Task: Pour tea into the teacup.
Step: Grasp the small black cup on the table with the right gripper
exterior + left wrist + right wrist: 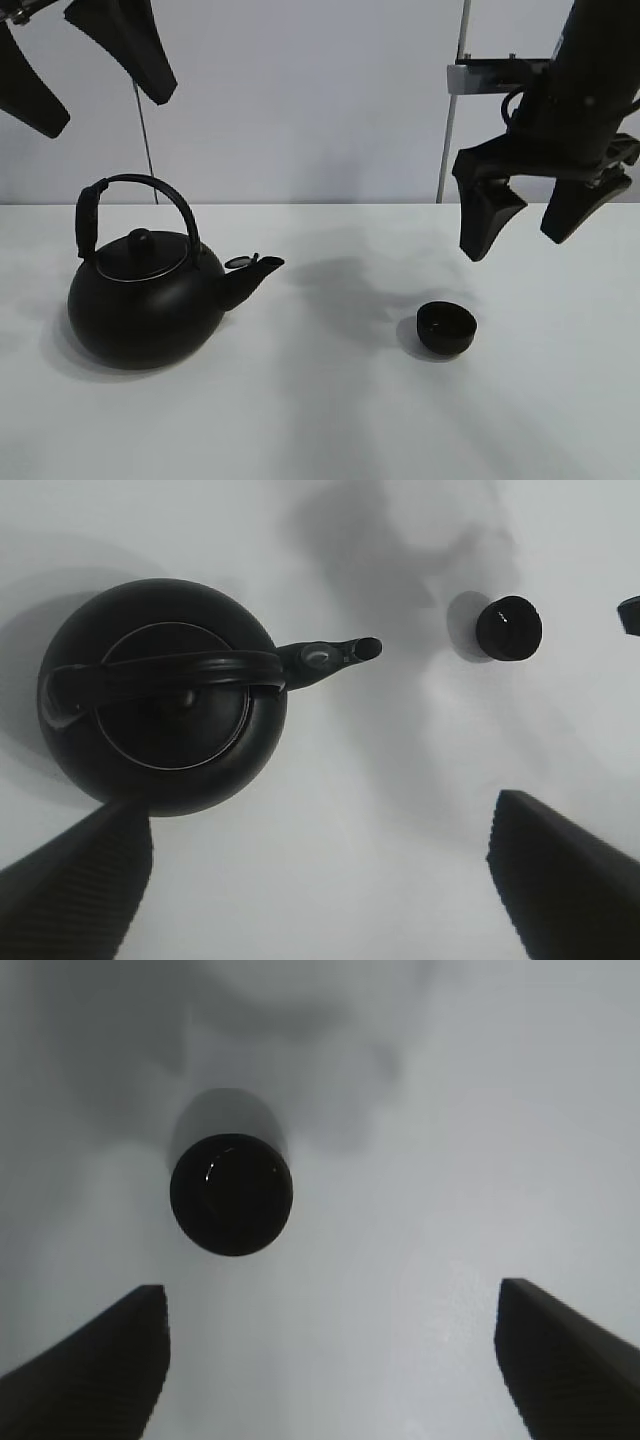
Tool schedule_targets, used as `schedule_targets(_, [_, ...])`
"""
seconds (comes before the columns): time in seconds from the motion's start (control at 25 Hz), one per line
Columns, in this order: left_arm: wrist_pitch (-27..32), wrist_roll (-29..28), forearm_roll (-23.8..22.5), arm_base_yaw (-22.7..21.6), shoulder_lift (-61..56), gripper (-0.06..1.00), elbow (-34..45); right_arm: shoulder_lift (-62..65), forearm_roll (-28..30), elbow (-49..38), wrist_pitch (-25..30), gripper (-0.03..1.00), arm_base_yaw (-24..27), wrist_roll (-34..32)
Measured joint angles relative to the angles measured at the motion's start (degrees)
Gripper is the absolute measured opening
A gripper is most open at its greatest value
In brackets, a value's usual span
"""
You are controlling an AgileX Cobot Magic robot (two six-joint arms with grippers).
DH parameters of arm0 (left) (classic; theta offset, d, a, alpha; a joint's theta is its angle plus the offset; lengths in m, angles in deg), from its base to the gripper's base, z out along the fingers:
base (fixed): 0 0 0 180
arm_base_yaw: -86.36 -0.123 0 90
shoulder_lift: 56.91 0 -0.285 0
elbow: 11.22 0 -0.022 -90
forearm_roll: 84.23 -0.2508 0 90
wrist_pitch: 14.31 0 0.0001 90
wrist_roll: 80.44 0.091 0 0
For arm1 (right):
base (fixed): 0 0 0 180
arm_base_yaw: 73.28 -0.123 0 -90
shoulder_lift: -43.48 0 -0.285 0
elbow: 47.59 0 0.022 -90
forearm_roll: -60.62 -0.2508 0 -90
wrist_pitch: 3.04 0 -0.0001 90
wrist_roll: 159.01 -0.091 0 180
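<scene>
Small round black handleless teacup (pixel 446 329) upright on white tabletop (pixel 330 420), well right of large black kettle (pixel 145 300); bare surface around. Left gripper (pixel 105 110), right gripper (pixel 517 243) aloft, jaws spread.

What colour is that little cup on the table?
The teacup is plain glossy black, inside and out; the right wrist view shows it best.

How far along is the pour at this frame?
Nothing looks done yet. The kettle stands upright, untouched; the teacup sits apart, beyond its spout. Nothing is in hand: the left end effector hangs open above the kettle, the right end effector open above the teacup. Left: grasp, lift, pour.
</scene>
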Motion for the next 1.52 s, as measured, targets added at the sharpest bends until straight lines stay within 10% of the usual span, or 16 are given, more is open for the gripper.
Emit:
schedule_targets(0.4, [0.0, 0.0, 0.0, 0.0, 0.0, 0.66, 0.0, 0.0, 3.12, -4.56, -13.81, 0.61, -7.08, 1.12])
schedule_targets(1.52, [-0.84, 0.0, 0.0, 0.0, 0.0, 0.66, 0.0, -9.75, 4.45, -4.6, -13.59, 0.61, -8.88, -2.6])
